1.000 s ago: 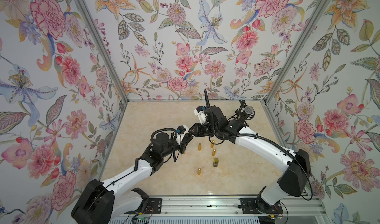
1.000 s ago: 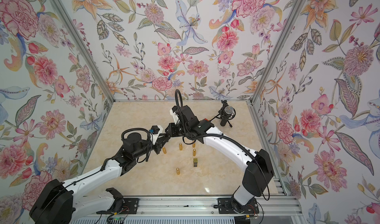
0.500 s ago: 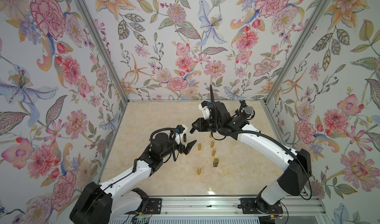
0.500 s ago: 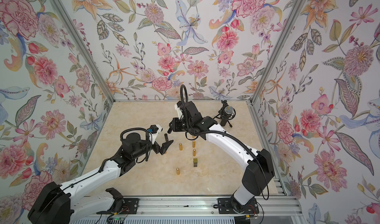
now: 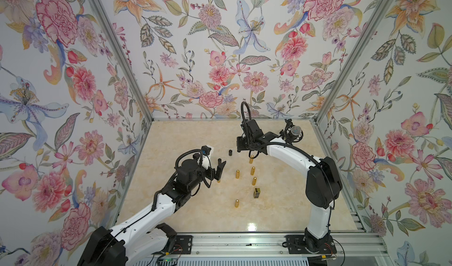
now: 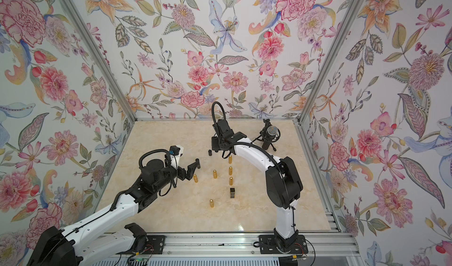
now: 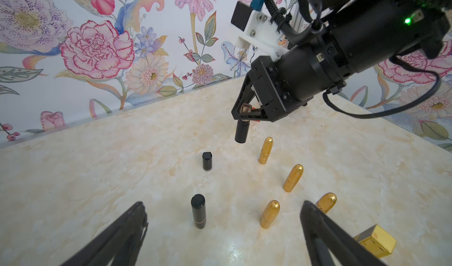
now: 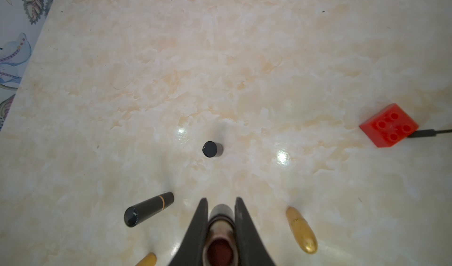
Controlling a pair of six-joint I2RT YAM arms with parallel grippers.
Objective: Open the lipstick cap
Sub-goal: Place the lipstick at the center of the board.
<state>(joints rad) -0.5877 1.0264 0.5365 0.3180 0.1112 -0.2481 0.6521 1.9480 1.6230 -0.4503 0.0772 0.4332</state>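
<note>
Between the fingers of my right claw (image 8: 221, 200) sits the lipstick (image 8: 221, 213), clamped tight and uncapped. The right wrist view looks straight down on the bare dark-red stick inside its brownish collar. The left wrist view shows what that one cannot: the black tube hangs below the claw with its lower end seemingly clear of the table (image 7: 97, 167).

The cap (image 7: 207, 161) stands upright by itself on the table, near the held tube but apart from it. In both top views it is a small black stub a little below the centre of the frame, just left of my right claw.

On the tube's other side stand the gold lipsticks (image 7: 265, 150), bullet-shaped and upright, the nearest just beside it.

My left claw (image 7: 223, 205) is spread wide with nothing in it, well apart from the right one. Framed between its fingers in the left wrist view is a second black lipstick (image 7: 198, 211), capped, upright, with a thin gold band. The right wrist view has it too, and so do the top views, where it stands right by the left claw's fingers.

A gold-and-black box (image 5: 256, 193) stands below the gold column in both top views.

Only the right wrist view plainly shows a red toy brick (image 8: 389, 125). Only the top views show the microphone (image 5: 293, 132), at the table's upper right.
</note>
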